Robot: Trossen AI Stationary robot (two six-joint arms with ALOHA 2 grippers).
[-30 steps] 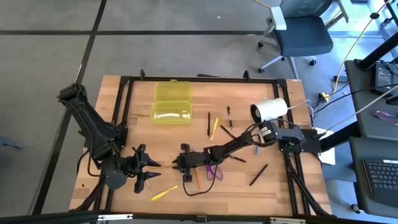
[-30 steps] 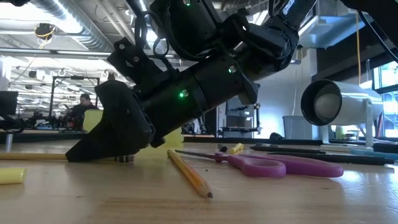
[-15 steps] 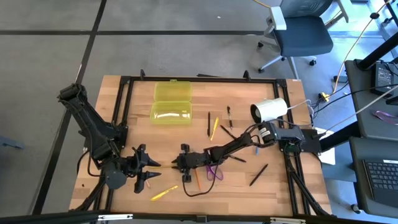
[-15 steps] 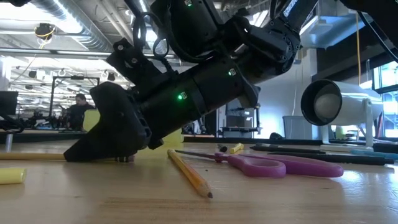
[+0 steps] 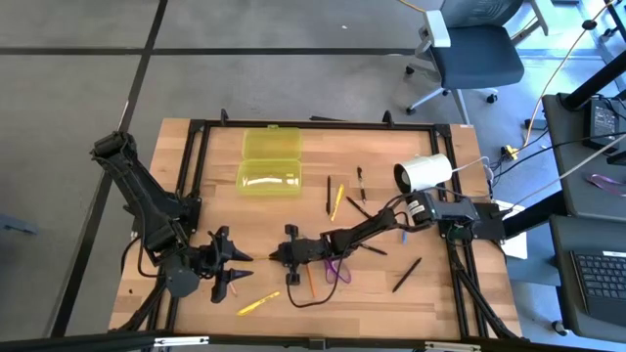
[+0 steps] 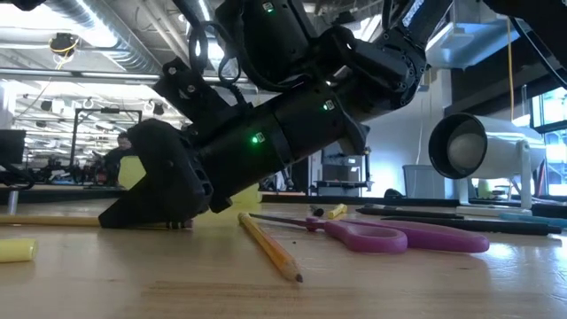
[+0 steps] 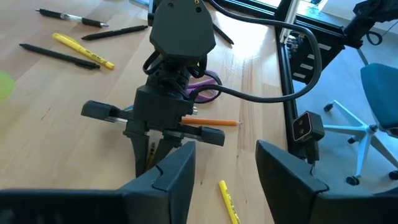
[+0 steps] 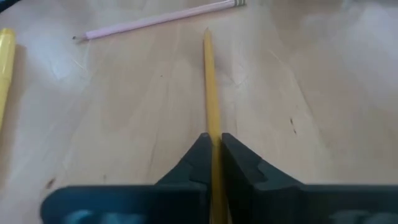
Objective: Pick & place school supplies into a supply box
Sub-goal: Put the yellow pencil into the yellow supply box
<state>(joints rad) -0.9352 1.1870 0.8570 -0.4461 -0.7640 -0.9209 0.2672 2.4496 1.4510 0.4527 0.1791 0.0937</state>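
Note:
A yellow pencil lies on the wooden table near its front, left of centre, and my right gripper is shut on it. The same gripper reaches in low from the table's right. Left of it, my left gripper hovers open above the table, and nothing is between its fingers. The yellow-green supply box stands open at the far middle of the table. An orange pencil and purple-handled scissors lie beside my right arm. My right gripper pinches the yellow pencil between its two fingers, at the pencil's end nearer the table's right. The fingers slant down from the table's right and lie along the pencil. The pencil lies flat on the table, its free length pointing toward my left gripper.
A white cylinder lies at the right. Black pens and a yellow pen are scattered in the middle, and a yellow marker lies at the front. A pale pencil lies ahead of my right gripper. A black frame borders the table.
My right gripper has shut on the yellow pencil without shifting place. The pencil still lies on the table.

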